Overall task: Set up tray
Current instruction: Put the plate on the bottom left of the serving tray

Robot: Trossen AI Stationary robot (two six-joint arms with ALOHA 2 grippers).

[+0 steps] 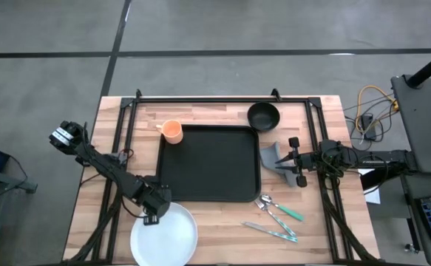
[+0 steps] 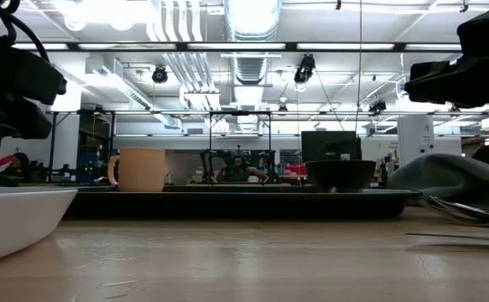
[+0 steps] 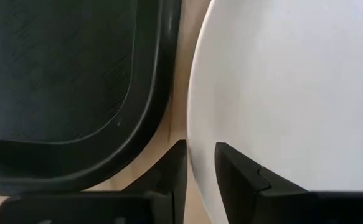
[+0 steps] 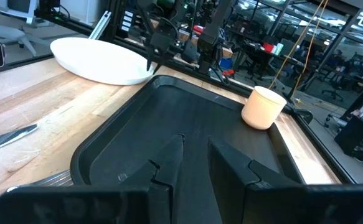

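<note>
From the overhead cam I've got the tray [image 1: 209, 164] sitting mid-table, empty inside, with an orange cup [image 1: 172, 131] at its far-left corner and a small black bowl [image 1: 263, 116] just off its far-right corner. The white plate [image 1: 164, 234] sits off the near-left corner. A grey cloth [image 1: 272, 158] lies right beside the tray's right edge, and some cutlery [image 1: 278, 218] is scattered near the front right.

The overhead can't tell me much about the fingers, but the wrist cams do. My left gripper [image 3: 200, 163] is down at the plate's edge, fingers slightly apart with the plate rim running into the gap between them; I can't say they're actually pinching it. The tray's rounded corner is just beside it, with a strip of bare wood between tray and plate.

My right gripper [image 4: 195, 155] hangs over the cloth, just off the tray's right edge, fingers parted with nothing between them, looking across the tray toward the cup and plate.

The table-level cam shows the cup and bowl upright.
</note>
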